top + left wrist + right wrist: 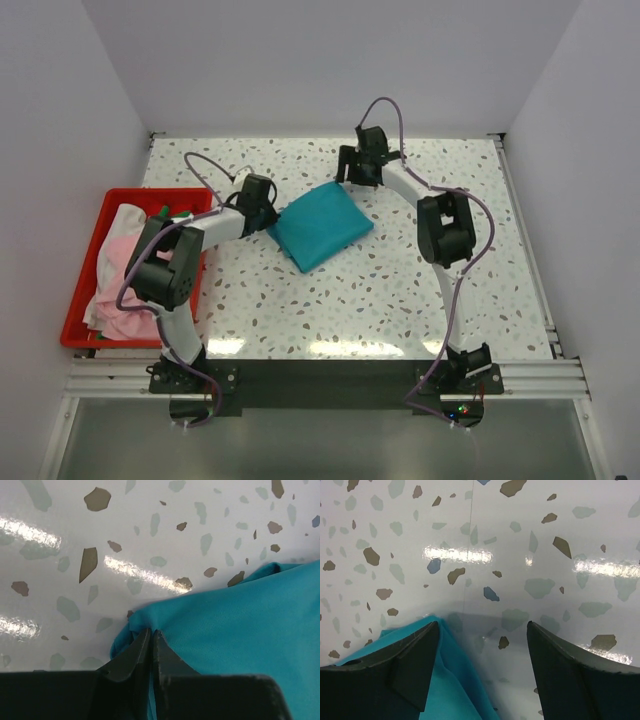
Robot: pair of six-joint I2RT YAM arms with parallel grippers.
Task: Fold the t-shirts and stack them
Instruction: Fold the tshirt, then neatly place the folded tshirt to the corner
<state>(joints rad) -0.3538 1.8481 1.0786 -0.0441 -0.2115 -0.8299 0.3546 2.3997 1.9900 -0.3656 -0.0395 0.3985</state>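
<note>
One teal t-shirt [240,640] corner vanishes between the closed left jaws.

A white bench [400,300] with a glossy terrazzo top, flecked grey, brown and blue, shows bright streaks of lamp glare. A red plastic bin [140,196] sits at the bench's left side. Aluminium rails [540,375] run along the bench's near edge, with a dark plate [330,385] at their middle. Plain white walls [330,60] close in the bench's back and both sides
</note>
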